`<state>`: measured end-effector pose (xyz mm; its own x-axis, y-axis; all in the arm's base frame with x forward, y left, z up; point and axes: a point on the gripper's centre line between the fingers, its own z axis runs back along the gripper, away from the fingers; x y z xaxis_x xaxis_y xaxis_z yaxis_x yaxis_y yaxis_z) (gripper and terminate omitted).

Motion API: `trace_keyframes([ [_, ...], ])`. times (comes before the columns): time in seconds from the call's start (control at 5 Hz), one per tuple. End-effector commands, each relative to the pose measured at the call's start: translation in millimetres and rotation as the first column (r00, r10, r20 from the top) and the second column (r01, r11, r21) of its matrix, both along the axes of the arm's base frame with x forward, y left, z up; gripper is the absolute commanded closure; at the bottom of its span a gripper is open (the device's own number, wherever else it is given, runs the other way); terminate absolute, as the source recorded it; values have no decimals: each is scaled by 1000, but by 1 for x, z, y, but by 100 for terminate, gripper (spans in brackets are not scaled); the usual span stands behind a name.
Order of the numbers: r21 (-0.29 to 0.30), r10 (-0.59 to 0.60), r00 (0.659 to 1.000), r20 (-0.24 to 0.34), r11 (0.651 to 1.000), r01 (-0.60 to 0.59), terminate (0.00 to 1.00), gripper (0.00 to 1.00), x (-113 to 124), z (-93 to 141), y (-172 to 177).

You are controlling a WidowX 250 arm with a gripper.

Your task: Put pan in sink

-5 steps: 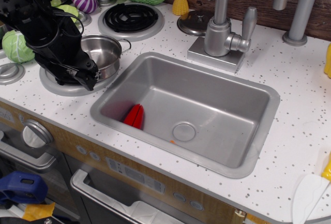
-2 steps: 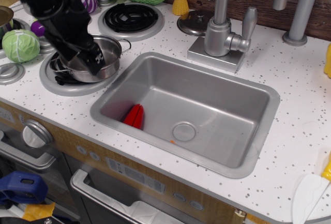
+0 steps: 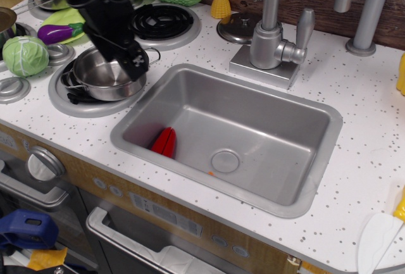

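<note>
- Since the earlier frame, the black robot arm is shifting from the left edge of the counter toward the back and right, and its black gripper (image 3: 135, 65) is now sitting over the right rim of the small round shiny steel pan (image 3: 104, 76).
- The gripper tip is lying at or against the pan's right rim; whether the jaws are spread or closed on the rim cannot be determined from this view.
- The pan is resting on the grey round burner plate (image 3: 76, 103) near the front-left corner of the counter, just left of the large rectangular grey metal sink (image 3: 253, 128).
- The sink is holding a red toy piece (image 3: 164, 142) against its left wall, near the round drain (image 3: 225, 161).
- A green toy cabbage (image 3: 24, 55) and a purple toy eggplant (image 3: 54, 32) are lying along the left edge.
</note>
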<state>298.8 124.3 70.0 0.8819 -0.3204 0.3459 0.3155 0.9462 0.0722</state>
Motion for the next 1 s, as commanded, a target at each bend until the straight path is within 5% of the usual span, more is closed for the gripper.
trace_keyframes([
  [0.0, 4, -6, 999, 43, 1000, 6, 0, 0, -2, -8, -5],
  [0.8, -50, 14, 999, 35, 999, -12, 0, 0, 3, -32, 14],
])
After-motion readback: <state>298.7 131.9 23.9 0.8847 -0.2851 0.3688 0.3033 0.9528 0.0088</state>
